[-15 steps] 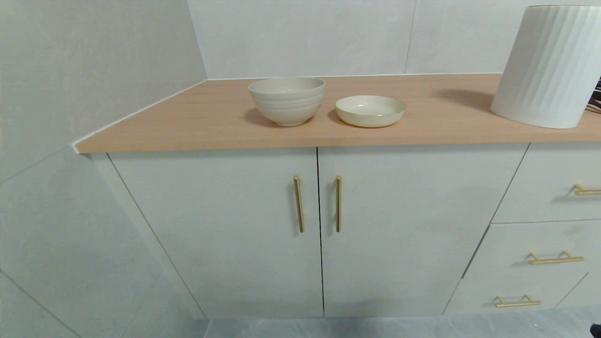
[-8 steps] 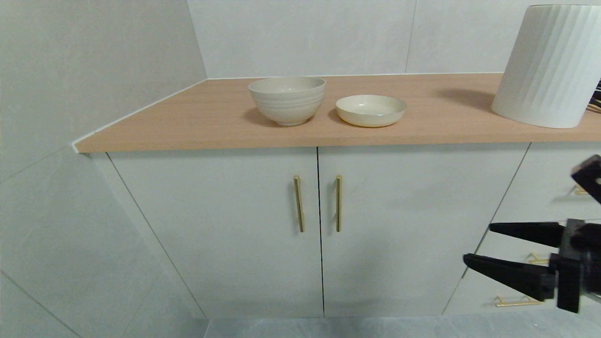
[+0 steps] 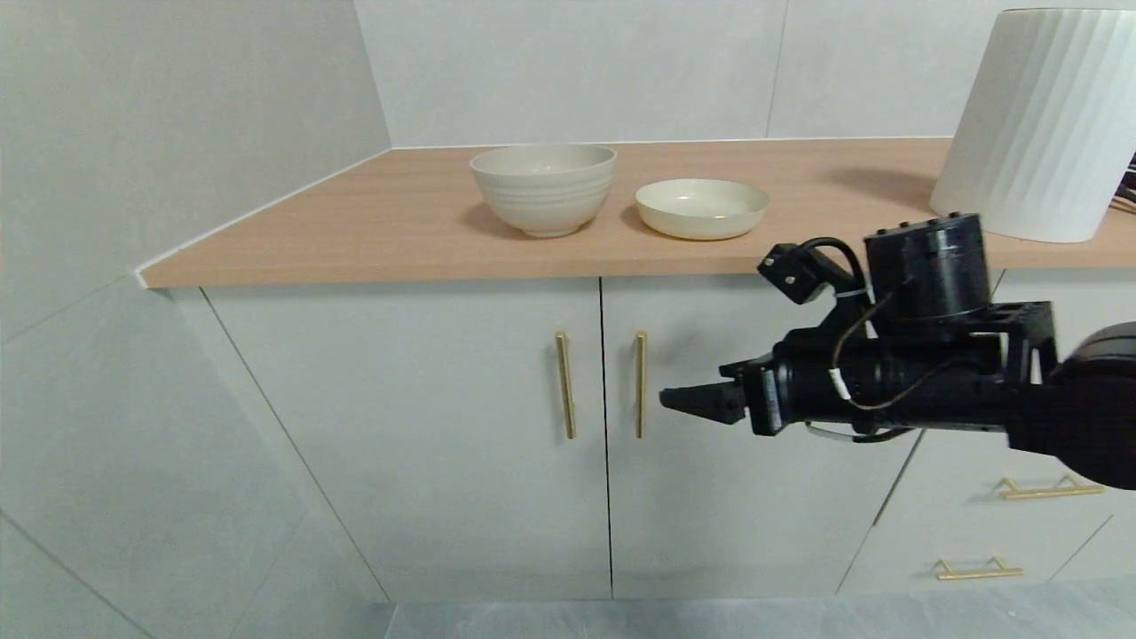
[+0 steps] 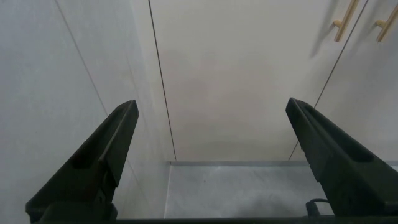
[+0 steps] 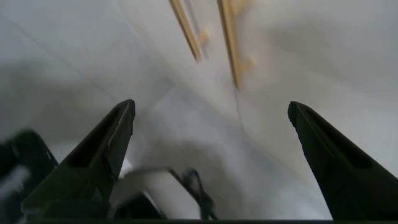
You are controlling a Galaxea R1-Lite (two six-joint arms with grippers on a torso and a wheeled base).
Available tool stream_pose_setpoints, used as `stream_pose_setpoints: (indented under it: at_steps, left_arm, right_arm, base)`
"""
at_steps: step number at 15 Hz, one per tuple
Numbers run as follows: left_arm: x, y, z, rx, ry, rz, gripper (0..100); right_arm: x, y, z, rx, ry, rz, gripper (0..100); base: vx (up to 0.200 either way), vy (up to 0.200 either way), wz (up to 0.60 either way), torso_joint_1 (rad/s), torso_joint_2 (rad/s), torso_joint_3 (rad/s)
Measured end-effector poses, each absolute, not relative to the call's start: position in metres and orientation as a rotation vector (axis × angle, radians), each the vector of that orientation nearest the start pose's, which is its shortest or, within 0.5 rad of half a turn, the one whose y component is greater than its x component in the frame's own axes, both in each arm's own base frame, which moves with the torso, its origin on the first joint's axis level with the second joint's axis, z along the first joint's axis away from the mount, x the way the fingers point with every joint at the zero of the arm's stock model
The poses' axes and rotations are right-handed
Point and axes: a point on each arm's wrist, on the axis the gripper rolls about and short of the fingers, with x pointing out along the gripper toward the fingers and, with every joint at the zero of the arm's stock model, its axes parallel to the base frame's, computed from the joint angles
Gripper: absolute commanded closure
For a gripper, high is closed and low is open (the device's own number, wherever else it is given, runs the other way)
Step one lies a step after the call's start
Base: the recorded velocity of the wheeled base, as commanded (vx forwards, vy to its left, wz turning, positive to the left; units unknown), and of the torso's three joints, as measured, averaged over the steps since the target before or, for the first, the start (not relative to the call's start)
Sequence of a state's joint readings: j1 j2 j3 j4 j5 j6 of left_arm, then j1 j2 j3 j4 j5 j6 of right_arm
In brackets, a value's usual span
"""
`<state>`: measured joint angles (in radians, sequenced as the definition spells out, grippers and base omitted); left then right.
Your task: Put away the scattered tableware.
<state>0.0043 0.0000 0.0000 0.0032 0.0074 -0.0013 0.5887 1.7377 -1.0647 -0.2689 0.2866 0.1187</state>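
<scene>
The cabinet (image 3: pixel 426 426) stands with both doors closed under the counter (image 3: pixel 355 231). A ribbed white cylinder (image 3: pixel 1038 124) stands at the counter's right end. The right gripper (image 3: pixel 688 401), jaws wide, hangs before the right door, near its handle (image 3: pixel 640 383). The left gripper (image 4: pixel 212 102), jaws also wide, faces the cabinet low down. The bowl (image 3: pixel 543 189) sits on the counter, with the dish (image 3: pixel 701 208) just to its right.

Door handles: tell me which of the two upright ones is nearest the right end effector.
The right door's handle. The right end effector points at it from the side; the left door's handle lies farther off, past the door seam.
</scene>
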Motion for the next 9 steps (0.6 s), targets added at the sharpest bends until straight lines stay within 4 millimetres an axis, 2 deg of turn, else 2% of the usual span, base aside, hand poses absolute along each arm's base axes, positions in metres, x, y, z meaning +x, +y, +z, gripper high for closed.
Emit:
stream_pose_setpoints:
  at_steps: [4, 9]
  left_arm:
    - [-0.023, 0.0, 0.075, -0.002, 0.003, 0.012, 0]
    - [-0.023, 0.0, 0.075, -0.001, 0.003, 0.011, 0]
  right_arm:
    - [0.295, 0.221, 0.182, 0.1, 0.426, 0.856, 0]
    - [0.31, 0.235, 0.16, 0.152, 0.416, 0.837, 0]
  base:
    - [0.0, 0.0, 0.0, 0.0, 0.0, 0.0]
    - [0.0, 0.0, 0.0, 0.0, 0.0, 0.0]
